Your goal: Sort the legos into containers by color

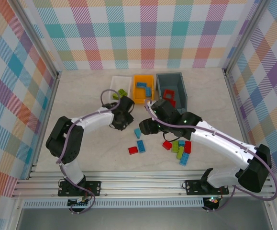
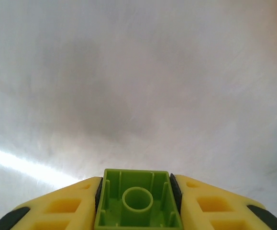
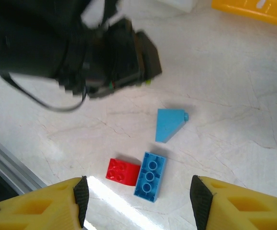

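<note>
While loose legos [image 1: 178, 147] lie scattered on the table's [image 1: 81, 96] near half, a red brick [image 3: 123, 171] touches a blue three-stud brick [image 3: 150, 176], with a blue wedge [image 3: 169, 123] just beyond. Over them the right gripper [image 3: 138, 191] hangs with its jaws wide apart, holding nothing. Beside it, the left gripper [image 2: 137, 179] clamps a lime green brick [image 2: 138, 206] between its yellow fingers. Along the far edge stand the white tray [image 1: 113, 82], orange bin [image 1: 135, 91] and dark grey bin [image 1: 182, 93], holding green, blue and red pieces respectively.
</note>
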`<state>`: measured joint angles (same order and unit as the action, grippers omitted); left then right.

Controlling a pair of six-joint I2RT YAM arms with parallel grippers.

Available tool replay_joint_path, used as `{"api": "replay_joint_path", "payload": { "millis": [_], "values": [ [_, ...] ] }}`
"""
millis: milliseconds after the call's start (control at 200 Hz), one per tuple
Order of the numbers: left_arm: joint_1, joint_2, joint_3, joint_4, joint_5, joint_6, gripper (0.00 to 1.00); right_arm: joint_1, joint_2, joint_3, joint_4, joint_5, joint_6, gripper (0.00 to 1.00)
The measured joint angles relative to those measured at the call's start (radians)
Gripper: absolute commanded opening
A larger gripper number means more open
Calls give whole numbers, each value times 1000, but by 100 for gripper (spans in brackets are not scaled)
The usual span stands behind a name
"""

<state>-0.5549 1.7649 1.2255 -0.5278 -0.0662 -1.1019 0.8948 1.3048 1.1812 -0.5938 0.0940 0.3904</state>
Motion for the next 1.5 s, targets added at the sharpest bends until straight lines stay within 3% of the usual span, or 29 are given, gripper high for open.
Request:
{"api": "replay_joint_path", "payload": {
  "millis": [225,420,575,765,980,1145,1265,1500],
  "values": [
    [161,55,334,-21,7,167,36,-68,53,108,111,-45,50,61],
    [207,300,634,-31,24,276,38,-120,195,227,193,-89,91,60],
    [222,488,790,-74,42,329,48,-130,244,251,205,-115,103,60],
    [243,576,885,-137,51,371,65,-131,245,247,214,-142,116,61],
    [243,481,806,-149,50,389,66,-135,235,179,219,-156,123,61],
    [231,276,662,-125,35,388,54,-135,190,117,208,-149,125,60],
    [224,167,609,-110,31,387,36,-135,134,75,204,-139,127,60],
    [222,271,612,-103,58,386,24,-135,89,53,192,-128,130,59]
  ]
}}
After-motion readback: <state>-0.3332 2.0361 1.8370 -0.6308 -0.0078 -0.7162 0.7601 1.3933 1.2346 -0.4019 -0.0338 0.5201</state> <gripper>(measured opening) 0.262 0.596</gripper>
